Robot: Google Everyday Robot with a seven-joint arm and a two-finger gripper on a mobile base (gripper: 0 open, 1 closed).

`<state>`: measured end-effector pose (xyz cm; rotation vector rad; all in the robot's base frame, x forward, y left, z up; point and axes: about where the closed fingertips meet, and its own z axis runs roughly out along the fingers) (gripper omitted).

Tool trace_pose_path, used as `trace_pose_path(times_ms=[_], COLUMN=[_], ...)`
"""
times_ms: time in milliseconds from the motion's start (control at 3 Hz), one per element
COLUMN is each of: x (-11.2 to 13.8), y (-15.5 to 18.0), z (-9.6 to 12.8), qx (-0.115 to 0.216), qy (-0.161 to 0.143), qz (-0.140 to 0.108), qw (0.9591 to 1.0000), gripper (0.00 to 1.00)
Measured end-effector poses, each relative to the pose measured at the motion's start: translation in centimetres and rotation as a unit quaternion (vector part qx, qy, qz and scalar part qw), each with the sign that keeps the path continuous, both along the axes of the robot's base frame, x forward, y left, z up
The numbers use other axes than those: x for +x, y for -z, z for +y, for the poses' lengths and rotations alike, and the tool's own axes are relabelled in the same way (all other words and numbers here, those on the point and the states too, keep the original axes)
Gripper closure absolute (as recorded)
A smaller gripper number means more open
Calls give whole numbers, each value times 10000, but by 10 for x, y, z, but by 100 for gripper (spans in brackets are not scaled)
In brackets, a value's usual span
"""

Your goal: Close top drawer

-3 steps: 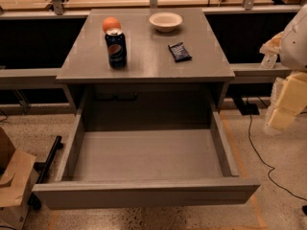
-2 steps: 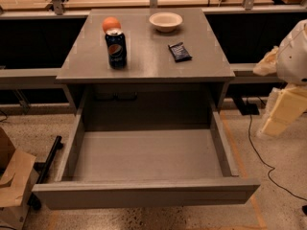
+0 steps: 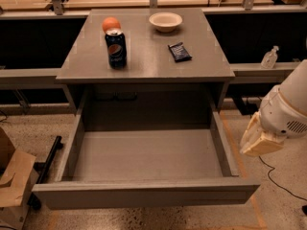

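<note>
The top drawer (image 3: 144, 193) of the grey cabinet is pulled far out toward me. Its deep inside is empty, and its flat handleless front panel faces the bottom of the view. My gripper (image 3: 259, 139) is a cream-coloured piece at the end of the white arm (image 3: 289, 108). It hangs just outside the drawer's right side wall (image 3: 223, 143), near the front corner, apart from the wall. It holds nothing that I can see. The two lower drawer fronts are hidden under the open drawer.
On the cabinet top (image 3: 148, 66) stand a Pepsi can (image 3: 116, 48), an orange (image 3: 111, 24), a white bowl (image 3: 165, 21) and a dark snack packet (image 3: 180, 51). A sanitiser bottle (image 3: 270, 57) stands on the right ledge. A cardboard box (image 3: 14, 176) is at lower left, and a cable (image 3: 283, 178) runs on the floor at right.
My arm and gripper have moved down and to the left, closer to the drawer's right side. The drawer has not moved.
</note>
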<state>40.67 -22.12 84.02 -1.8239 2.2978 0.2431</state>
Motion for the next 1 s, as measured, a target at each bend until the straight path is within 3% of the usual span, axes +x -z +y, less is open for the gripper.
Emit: trace_pose_path(times_ms=[333,667,1000], x=[-24,-28,-32], y=[47,53,70], z=[4,4,5], qx=[248,251,10], qy=[37,34,3], qz=[511,579,823], qw=[9984,9980,9966], gripper=[95,100,100])
